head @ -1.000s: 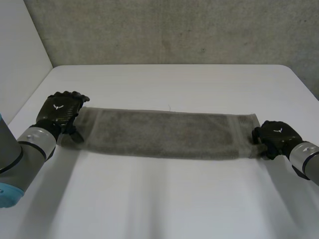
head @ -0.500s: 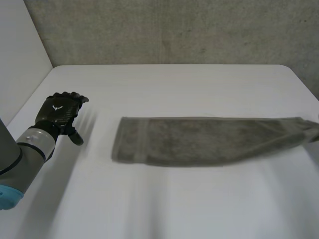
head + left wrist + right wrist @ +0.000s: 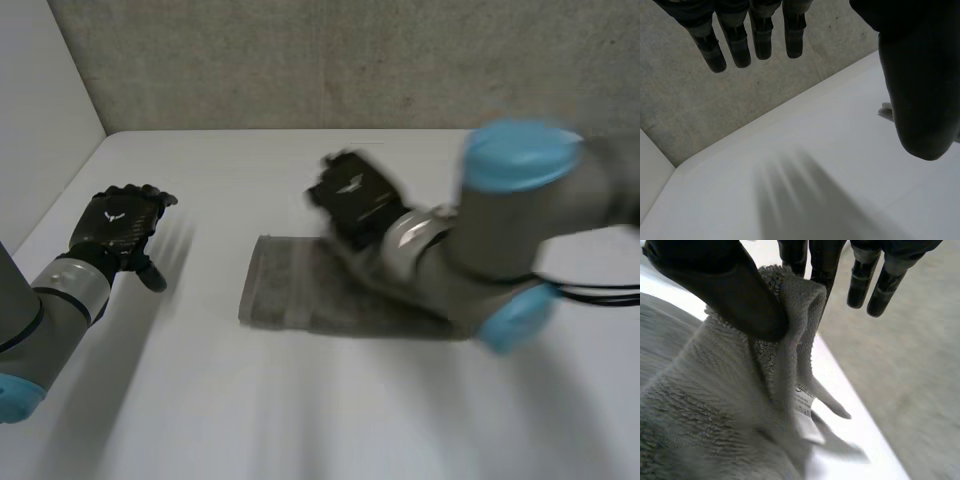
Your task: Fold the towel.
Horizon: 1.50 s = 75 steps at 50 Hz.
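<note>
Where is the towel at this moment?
In the head view the towel lies mid-way across the white table, one end pinched by the right hand over it. The open left hand is apart, to its left.

Grey-brown terry towel (image 3: 285, 290), a long narrow strip near the middle of the white tabletop (image 3: 300, 410). The end toward the robot's left lies flat, with a hem band across it. The other end is raised off the tabletop, bunched and pinched between the thumb and fingers of the right hand (image 3: 350, 200). A small white label (image 3: 802, 407) hangs off the raised edge.
</note>
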Motion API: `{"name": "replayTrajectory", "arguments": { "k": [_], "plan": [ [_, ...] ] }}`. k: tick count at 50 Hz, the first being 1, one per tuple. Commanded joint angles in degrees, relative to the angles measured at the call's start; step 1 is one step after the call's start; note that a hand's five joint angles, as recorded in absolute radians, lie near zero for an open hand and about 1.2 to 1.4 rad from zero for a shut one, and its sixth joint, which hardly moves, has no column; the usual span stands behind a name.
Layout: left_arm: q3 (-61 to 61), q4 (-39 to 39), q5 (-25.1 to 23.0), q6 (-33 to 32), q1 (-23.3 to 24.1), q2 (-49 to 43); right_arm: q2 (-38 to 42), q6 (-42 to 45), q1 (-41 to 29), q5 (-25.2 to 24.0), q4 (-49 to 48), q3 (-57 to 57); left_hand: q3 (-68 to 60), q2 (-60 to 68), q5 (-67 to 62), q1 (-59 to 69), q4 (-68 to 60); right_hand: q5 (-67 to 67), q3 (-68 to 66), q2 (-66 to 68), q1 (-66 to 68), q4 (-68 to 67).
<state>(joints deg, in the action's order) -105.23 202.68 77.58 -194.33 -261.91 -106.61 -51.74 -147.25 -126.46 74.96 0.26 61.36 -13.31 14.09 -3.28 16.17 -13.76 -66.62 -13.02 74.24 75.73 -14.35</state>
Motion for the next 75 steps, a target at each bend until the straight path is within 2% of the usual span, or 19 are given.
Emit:
{"name": "replayTrajectory", "arguments": {
  "k": [1, 2, 3, 6, 13, 20, 27, 30, 35, 44, 46, 48, 52, 55, 56, 57, 59, 62, 75],
  "plan": [
    [-0.3, 0.0, -0.1, 0.0, 0.6, 0.0, 11.9, 0.2, -7.0, 2.0, -0.6, -5.8, 3.3, -3.7, 2.9, -5.8, 3.8, 38.4, 3.0, -36.0, -37.5, 4.4],
    [-0.3, 0.0, -0.1, 0.0, 0.6, 0.0, 11.9, 0.2, -7.0, 2.0, -0.6, -5.8, 3.3, -3.7, 2.9, -5.8, 3.8, 38.8, 3.0, -36.4, -37.9, 4.4],
    [-0.3, 0.0, -0.1, 0.0, 0.7, 0.0, 11.8, 0.2, -7.2, 2.0, -0.7, -5.5, 3.3, -3.7, 2.9, -5.8, 3.8, 55.4, 3.0, -53.1, -54.5, 4.4],
    [0.0, 0.0, 0.0, 0.0, 0.9, 0.1, 9.5, -0.1, -7.3, 2.1, -1.0, -4.3, 3.3, -3.7, 2.9, -5.8, 3.8, 66.6, 3.0, -64.2, -65.7, 4.4],
    [3.0, -0.2, 0.2, 0.1, 3.1, 0.1, -1.1, -4.8, -4.1, 1.9, -2.5, 4.0, 3.3, -3.5, 2.7, -5.6, 3.8, 66.6, 3.0, -64.2, -65.7, 4.4],
    [6.1, -0.3, 0.2, 0.2, 8.4, -0.1, -14.5, -9.5, 7.2, 1.1, -3.4, 19.6, 3.3, -3.5, 2.7, -5.6, 3.8, 66.6, 3.0, -64.2, -65.7, 4.4],
    [8.9, -0.2, 0.3, 2.5, 15.7, -1.9, -18.5, -9.6, 15.0, -0.6, -6.0, 32.8, 3.3, -3.2, 2.4, -5.3, 3.8, 66.6, 3.0, -64.2, -65.7, 4.4],
    [10.0, -0.3, 0.4, 2.6, 18.5, -3.6, -19.5, -9.3, 18.4, -4.3, -8.9, 38.7, 3.3, -2.9, 2.1, -5.0, 3.8, 66.6, 3.0, -64.2, -65.7, 4.4],
    [10.7, -0.2, 1.4, 2.5, 20.9, -5.5, -19.7, -9.4, 25.3, -10.4, -11.3, 45.2, 3.3, -2.9, 2.1, -4.9, 3.8, 59.5, 3.0, -57.1, -58.6, 4.4],
    [10.0, -0.1, 3.5, 2.7, 21.1, -6.7, -15.1, -9.3, 25.8, -10.6, -14.4, 45.8, 3.3, -2.9, 2.1, -4.9, 3.8, 49.5, 3.0, -47.2, -48.7, 4.4],
    [9.8, -0.1, 3.6, 2.7, 21.1, -6.4, -14.1, -9.1, 25.8, -10.5, -14.9, 45.7, 3.3, -2.9, 2.1, -4.9, 3.8, 41.6, 3.0, -39.3, -40.8, 4.4],
    [9.2, -0.2, 3.7, 2.8, 20.8, -5.9, -13.3, -9.0, 26.3, -10.0, -14.9, 45.3, 3.3, -2.9, 2.1, -4.9, 3.8, 25.4, 3.0, -23.0, -24.5, 4.4],
    [8.6, -0.2, 3.8, 3.0, 20.4, -5.0, -13.7, -8.9, 26.9, -8.9, -14.6, 45.7, 3.3, -3.0, 2.2, -5.1, 3.8, 13.6, 3.0, -11.2, -12.7, 4.4],
    [8.5, -0.2, 4.6, 3.2, 20.1, -4.0, -14.4, -9.0, 28.3, -8.3, -13.7, 46.0, 3.3, -3.0, 2.2, -5.1, 3.8, 18.4, 3.0, -16.0, -17.5, 4.4],
    [8.5, -0.2, 4.9, 3.3, 19.9, -3.8, -14.7, -9.2, 29.0, -8.7, -12.8, 46.4, 3.3, -3.0, 2.2, -5.1, 3.8, 27.6, 3.0, -25.2, -26.7, 4.4],
    [8.5, -0.2, 4.9, 3.3, 19.9, -3.8, -14.7, -9.2, 29.0, -8.7, -12.7, 46.4, 3.3, -3.0, 2.2, -5.1, 3.8, 27.7, 3.0, -25.3, -26.8, 4.4],
    [8.5, -0.2, 5.1, 3.3, 19.8, -3.7, -15.8, -8.9, 30.5, -9.4, -11.1, 46.9, 3.3, -3.0, 2.2, -5.1, 3.8, 49.4, 3.0, -47.1, -48.6, 4.4],
    [8.5, -0.2, 5.2, 3.3, 19.6, -3.7, -16.6, -8.9, 30.7, -9.3, -10.3, 46.9, 3.3, -3.0, 2.2, -5.1, 3.8, 59.1, 3.0, -56.7, -58.2, 4.4],
    [7.7, -0.1, 5.2, 3.3, 19.6, -3.2, -18.1, -9.7, 30.7, -10.0, -10.5, 47.3, 3.3, -3.0, 2.2, -5.1, 3.8, 58.5, 3.0, -56.1, -57.6, 4.4]
  ]
}}
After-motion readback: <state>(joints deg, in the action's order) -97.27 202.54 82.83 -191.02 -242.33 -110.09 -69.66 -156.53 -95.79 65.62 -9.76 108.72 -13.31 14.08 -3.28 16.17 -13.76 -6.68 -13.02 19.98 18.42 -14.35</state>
